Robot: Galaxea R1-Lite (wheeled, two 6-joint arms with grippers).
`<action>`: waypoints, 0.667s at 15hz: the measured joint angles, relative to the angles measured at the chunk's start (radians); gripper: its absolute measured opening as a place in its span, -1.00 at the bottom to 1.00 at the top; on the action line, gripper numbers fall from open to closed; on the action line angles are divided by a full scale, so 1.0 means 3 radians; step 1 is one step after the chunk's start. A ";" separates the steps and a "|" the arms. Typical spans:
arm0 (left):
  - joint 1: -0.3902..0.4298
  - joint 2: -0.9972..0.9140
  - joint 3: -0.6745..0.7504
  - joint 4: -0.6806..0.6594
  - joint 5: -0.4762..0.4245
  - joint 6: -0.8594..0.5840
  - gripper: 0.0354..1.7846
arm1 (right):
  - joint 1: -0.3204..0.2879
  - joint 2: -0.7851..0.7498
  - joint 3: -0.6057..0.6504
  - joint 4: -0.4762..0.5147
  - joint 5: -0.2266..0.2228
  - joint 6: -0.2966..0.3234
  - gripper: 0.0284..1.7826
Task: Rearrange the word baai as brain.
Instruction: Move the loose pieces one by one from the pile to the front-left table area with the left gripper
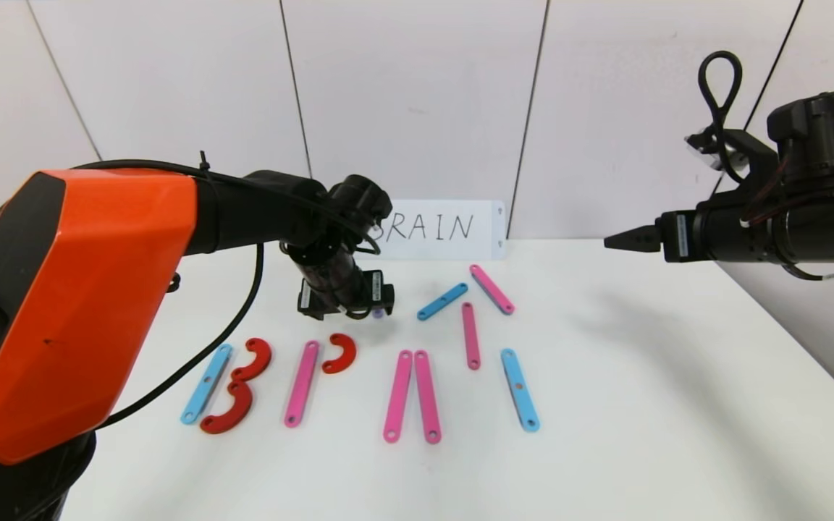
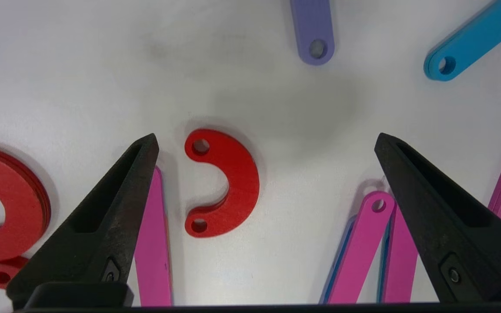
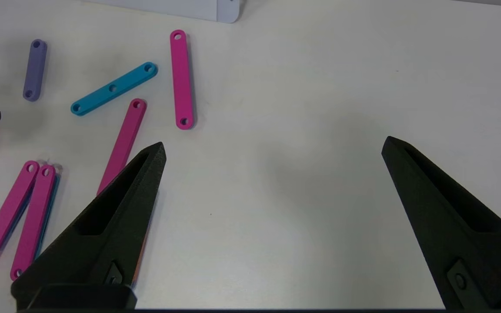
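While the left gripper (image 2: 265, 141) hung with its jaws spread wide and nothing between them over the middle of the word (image 1: 359, 362), the chief risk was, in my judgement, a clumsy descent. The word lay flat on the white counter (image 1: 641, 405) in front of the white card (image 1: 439, 229): a light-blue strip (image 1: 206, 383) with two red curves (image 1: 239, 387) formed the B, and a pink strip (image 1: 302, 383) with a single red curve (image 2: 226, 182) beside it formed most of an R. Further along came a pair of pink strips (image 1: 413, 395), then a loose group of pink and blue strips (image 1: 471, 311) and a last blue strip (image 1: 520, 389). The short purple strip (image 2: 312, 30) lay just beyond the open jaws, near the single red curve. Because the pieces were thin and lay flat, the jaws might slide over one instead of lifting it. A fingertip coming down near the pink strip could also nudge it or the red curve and spoil the letter already made. The right gripper (image 3: 272, 145) was held high at the right side, jaws likewise released, well apart from the pieces. No container was to be seen anywhere on the counter.
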 joint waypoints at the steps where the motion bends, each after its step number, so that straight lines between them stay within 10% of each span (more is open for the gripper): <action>1: -0.0001 0.0019 0.0000 -0.0091 0.0060 0.0038 0.95 | 0.0000 0.0000 0.0000 -0.0001 0.0000 0.0000 0.95; 10: -0.0003 0.0393 -0.0005 -0.0944 0.0577 0.0198 0.95 | 0.0001 -0.0014 0.0000 0.0001 -0.0005 -0.0001 0.95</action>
